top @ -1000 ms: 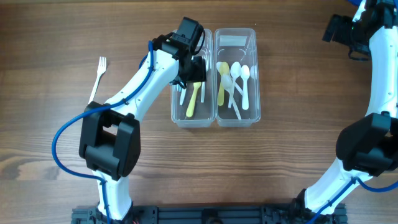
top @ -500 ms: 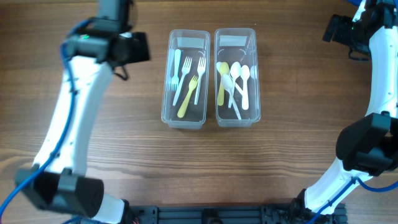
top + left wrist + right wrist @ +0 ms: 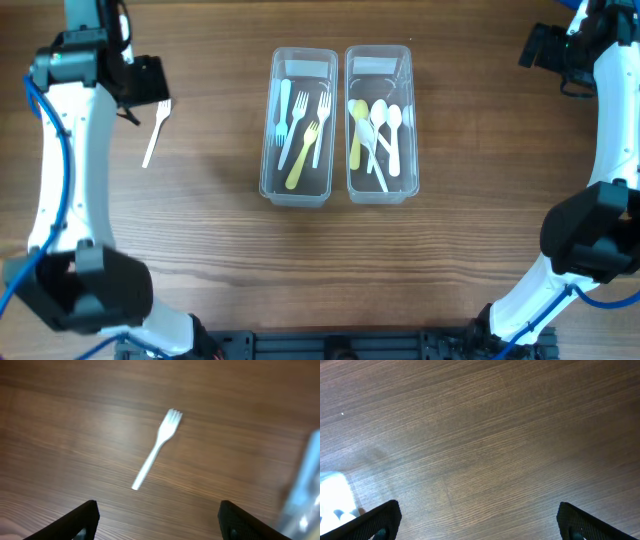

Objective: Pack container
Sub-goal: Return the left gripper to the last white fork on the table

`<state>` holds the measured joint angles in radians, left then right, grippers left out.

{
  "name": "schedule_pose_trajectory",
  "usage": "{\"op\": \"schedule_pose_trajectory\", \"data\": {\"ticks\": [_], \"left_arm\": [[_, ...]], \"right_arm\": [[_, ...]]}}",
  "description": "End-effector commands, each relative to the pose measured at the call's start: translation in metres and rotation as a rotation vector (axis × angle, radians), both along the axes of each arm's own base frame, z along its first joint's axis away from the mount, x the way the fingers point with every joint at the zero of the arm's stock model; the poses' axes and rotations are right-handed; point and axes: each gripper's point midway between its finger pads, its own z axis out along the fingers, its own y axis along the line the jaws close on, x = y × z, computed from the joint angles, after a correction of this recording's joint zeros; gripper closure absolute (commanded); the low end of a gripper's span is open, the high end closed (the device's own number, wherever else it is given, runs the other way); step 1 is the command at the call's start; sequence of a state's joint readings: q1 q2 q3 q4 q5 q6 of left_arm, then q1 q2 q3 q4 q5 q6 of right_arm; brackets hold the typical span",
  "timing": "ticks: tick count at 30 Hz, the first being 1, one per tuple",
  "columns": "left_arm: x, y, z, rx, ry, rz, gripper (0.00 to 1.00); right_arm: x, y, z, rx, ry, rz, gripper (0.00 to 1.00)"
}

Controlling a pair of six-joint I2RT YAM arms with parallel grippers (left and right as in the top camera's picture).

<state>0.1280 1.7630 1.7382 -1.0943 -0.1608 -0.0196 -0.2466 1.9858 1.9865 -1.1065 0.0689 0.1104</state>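
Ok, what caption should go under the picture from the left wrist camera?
The open left gripper hovers above a lone white fork lying on the wooden table.

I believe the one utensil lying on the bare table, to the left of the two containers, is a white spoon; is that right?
Not quite: it is a white fork, not a spoon; the left wrist view shows its tines clearly. Its place on the table is as you say.
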Motion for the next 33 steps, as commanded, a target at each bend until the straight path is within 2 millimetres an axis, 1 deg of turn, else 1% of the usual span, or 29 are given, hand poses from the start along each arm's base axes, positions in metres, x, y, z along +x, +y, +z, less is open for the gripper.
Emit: {"op": "schedule_pose_trajectory", "data": {"ticks": [1,3,5,9,14,16,18,20,22,24,26,28,32,33], "left_arm": [[0.005,0.026,-0.037,0.037,0.101,-0.052,0.2],[0.01,0.032,-0.053,0.03,0.126,-0.05,0.2],[0.015,0.031,-0.069,0.011,0.152,-0.099,0.19],[0.02,0.033,-0.099,0.007,0.21,-0.126,0.2],[0.027,0.026,-0.139,-0.034,0.264,-0.19,0.19],[0.031,0.027,-0.149,-0.033,0.273,-0.207,0.18],[0.037,0.022,-0.162,-0.052,0.271,-0.265,0.12],[0.041,0.016,-0.171,-0.073,0.269,-0.312,0.11],[0.044,0.017,-0.179,-0.07,0.27,-0.329,0.1],[0.048,0.016,-0.185,-0.074,0.263,-0.34,0.07],[0.051,0.017,-0.19,-0.065,0.261,-0.361,0.07],[0.054,0.017,-0.193,-0.061,0.255,-0.362,0.05],[0.053,0.018,-0.202,-0.059,0.269,-0.384,0.06],[0.051,0.018,-0.207,-0.065,0.281,-0.382,0.07]], "right_arm": [[0.002,0.0,0.009,-0.02,-0.019,0.004,0.0],[0.002,0.0,0.009,-0.02,-0.019,0.004,0.0],[0.002,0.0,0.009,-0.02,-0.019,0.004,0.0],[0.002,0.0,0.009,-0.02,-0.019,0.004,0.0],[0.002,0.0,0.008,-0.019,-0.019,0.004,0.0],[0.002,0.0,0.008,-0.019,-0.019,0.004,0.0],[0.002,0.0,0.009,-0.019,-0.019,0.004,0.0],[0.002,0.0,0.009,-0.02,-0.019,0.004,0.0],[0.002,0.0,0.009,-0.02,-0.019,0.004,0.0],[0.002,0.0,0.009,-0.019,-0.019,0.004,0.0],[0.002,0.0,0.009,-0.02,-0.019,0.004,0.0],[0.002,0.0,0.009,-0.019,-0.019,0.004,0.0],[0.002,0.0,0.009,-0.02,-0.019,0.004,0.0],[0.002,0.0,0.009,-0.02,-0.019,0.004,0.0]]}}
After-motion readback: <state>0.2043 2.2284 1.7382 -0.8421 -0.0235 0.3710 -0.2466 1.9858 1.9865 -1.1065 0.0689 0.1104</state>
